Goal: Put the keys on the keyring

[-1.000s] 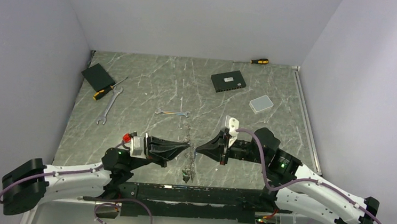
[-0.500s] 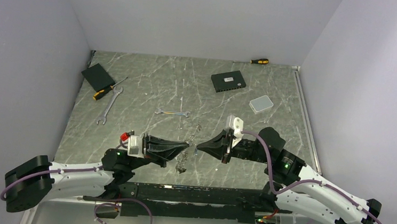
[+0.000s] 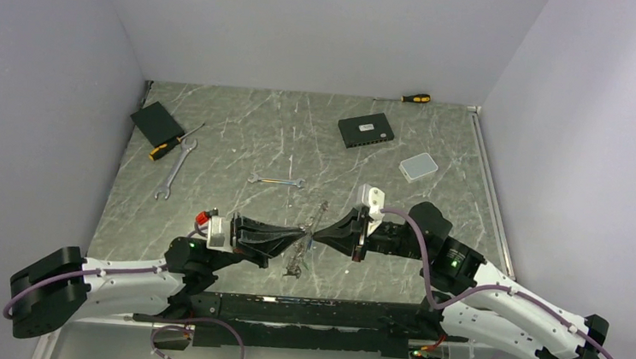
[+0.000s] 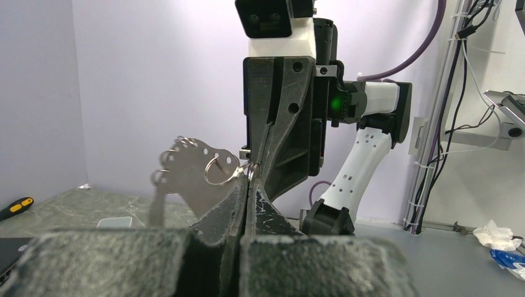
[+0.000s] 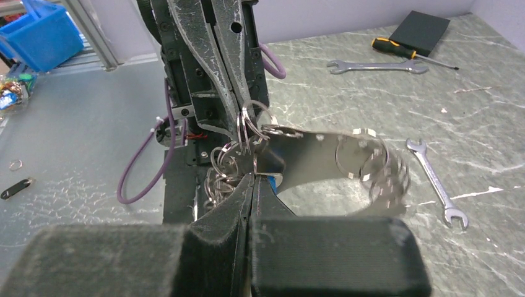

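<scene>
In the top view, the left gripper [image 3: 300, 235] and the right gripper [image 3: 317, 232] meet tip to tip at lower centre, above the grey, white-veined counter [image 3: 241, 131]. Between the tips the keyring [image 3: 309, 232] shows only as a thin silvery streak. The key is a small bluish thing at the right gripper's tips. Further up lie a flat silver spanner [image 3: 277, 180] and a matte black box [image 3: 365, 132].

In the left wrist view, the left jaws are pressed flat together, their scuffed grey pads [image 4: 272, 216] nipping the keyring's edge. The keyring proves to be a flat, shiny metal band with round punched holes and thin wire split rings, spreading towards centre left. The right jaws, hard black plastic, come down from above, also closed, onto the same spot.

In the right wrist view, the right jaws are closed on the small metal and blue key at centre, in front of the band. The band curves off to the right and blurs at its far end. Split rings loop round the left tips above. A tangle of rings hangs at centre left.
</scene>
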Tool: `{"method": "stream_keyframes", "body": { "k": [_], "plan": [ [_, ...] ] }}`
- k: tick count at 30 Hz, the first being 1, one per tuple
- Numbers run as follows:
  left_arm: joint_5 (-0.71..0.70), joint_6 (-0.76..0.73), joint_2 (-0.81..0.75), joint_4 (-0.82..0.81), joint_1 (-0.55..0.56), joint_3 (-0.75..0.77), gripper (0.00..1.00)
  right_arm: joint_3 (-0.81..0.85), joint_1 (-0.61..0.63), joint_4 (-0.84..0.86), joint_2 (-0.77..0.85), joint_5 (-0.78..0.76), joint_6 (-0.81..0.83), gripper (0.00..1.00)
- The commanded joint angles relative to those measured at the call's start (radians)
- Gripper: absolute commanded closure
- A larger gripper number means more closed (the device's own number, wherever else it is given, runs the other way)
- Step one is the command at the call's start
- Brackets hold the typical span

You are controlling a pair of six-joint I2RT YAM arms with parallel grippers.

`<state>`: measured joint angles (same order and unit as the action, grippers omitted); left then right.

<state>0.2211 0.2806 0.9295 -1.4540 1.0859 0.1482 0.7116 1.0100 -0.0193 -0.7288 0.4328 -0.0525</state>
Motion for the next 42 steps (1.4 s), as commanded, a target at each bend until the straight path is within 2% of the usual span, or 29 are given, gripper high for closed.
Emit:
{"method": "stream_keyframes", "body": {
  "k": [1, 42],
  "plan": [
    [0.015, 0.014, -0.003, -0.097, 0.001, 0.045, 1.00, 0.045, 0.006, 0.060, 0.002, 0.024, 0.006, 1.00],
    [-0.008, 0.015, 0.010, -0.097, 0.002, 0.037, 1.00, 0.069, 0.010, 0.097, 0.054, 0.069, -0.007, 1.00]
  ]
}}
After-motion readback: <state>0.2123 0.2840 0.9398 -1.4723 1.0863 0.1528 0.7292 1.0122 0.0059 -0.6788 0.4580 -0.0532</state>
